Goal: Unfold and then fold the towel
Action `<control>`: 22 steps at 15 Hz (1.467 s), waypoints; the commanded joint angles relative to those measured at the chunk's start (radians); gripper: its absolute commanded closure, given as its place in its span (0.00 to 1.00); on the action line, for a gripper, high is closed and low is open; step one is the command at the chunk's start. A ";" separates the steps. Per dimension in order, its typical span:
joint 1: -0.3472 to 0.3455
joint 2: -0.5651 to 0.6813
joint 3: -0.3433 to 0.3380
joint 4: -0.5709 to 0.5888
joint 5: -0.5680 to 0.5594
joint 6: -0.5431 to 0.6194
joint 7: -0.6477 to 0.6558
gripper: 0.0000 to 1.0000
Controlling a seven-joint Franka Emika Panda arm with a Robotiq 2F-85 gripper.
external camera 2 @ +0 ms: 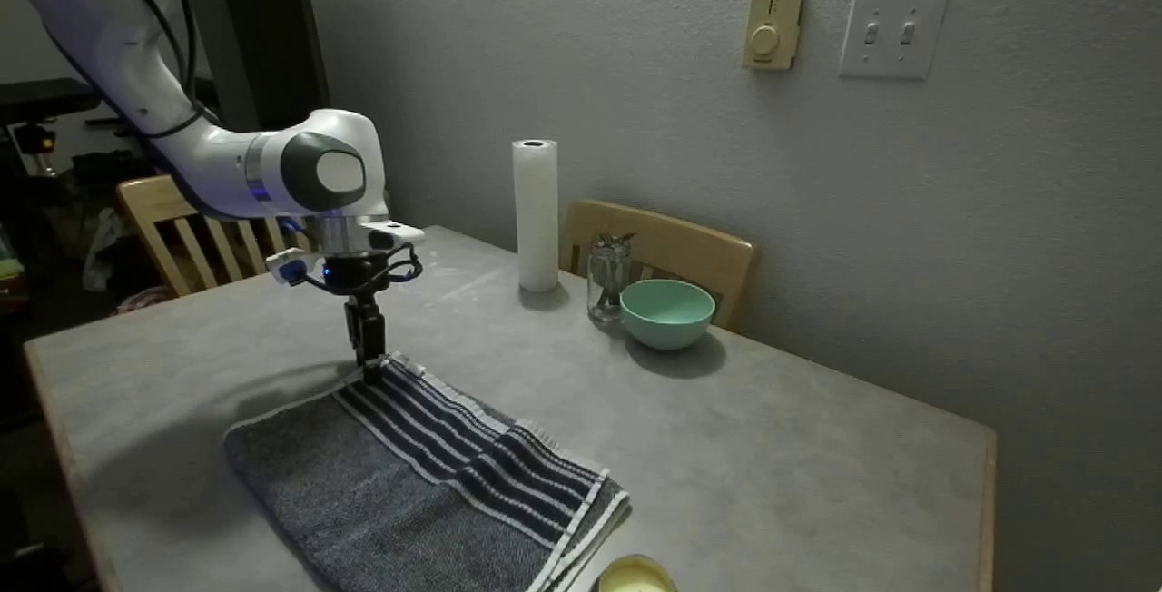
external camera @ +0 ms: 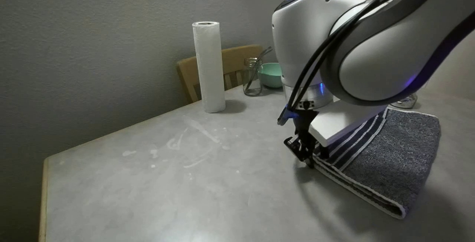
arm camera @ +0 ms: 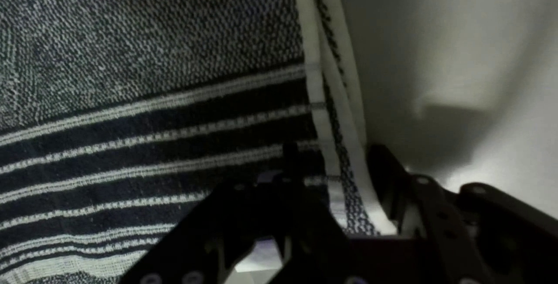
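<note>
At the left in an exterior view, a dark panel (external camera 2: 263,47) stands upright behind the arm (external camera 2: 231,165), which reaches in from the upper corner and bends down over the tabletop (external camera 2: 835,465). Below the arm, the wooden back of a chair (external camera 2: 150,197) shows beyond the tabletop's edge.

The hand (external camera 2: 370,369) points down at a corner of the towel (external camera 2: 408,483). It is spread: in the wrist view its fingers (arm camera: 389,175) stand apart, one over the dark stripes, one just outside the white-bound border, with that border between them. Whether they press on the cloth is hard to make out. The towel lies on the tabletop, folded in layers whose white edges show side by side. In an exterior view its striped band (external camera 2: 467,447) runs rightward from the hand, rippled partway along.

Farther right, well apart from the hand, the white roll (external camera 2: 536,211) stands upright. A second chair (external camera 2: 690,247) shows past the edge, and in front of it stands a glass jar (external camera 2: 606,276) with slim utensils (external camera: 265,51) inside. A round yellow thing (external camera 2: 635,576), cut off below, is near the towel's right corner. The green bowl (external camera 2: 667,327) sits just beside the jar. On the wall (external camera 2: 862,211) are a beige dial box (external camera 2: 772,27) and, rightmost, a switch plate (external camera 2: 894,34).
</note>
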 commanded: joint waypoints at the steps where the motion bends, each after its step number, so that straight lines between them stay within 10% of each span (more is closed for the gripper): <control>1: 0.027 0.011 -0.026 -0.004 -0.011 0.013 0.055 0.85; 5: 0.060 -0.003 -0.059 -0.037 -0.082 0.008 0.125 1.00; 22: 0.098 0.176 -0.018 0.367 -0.174 -0.160 -0.017 0.98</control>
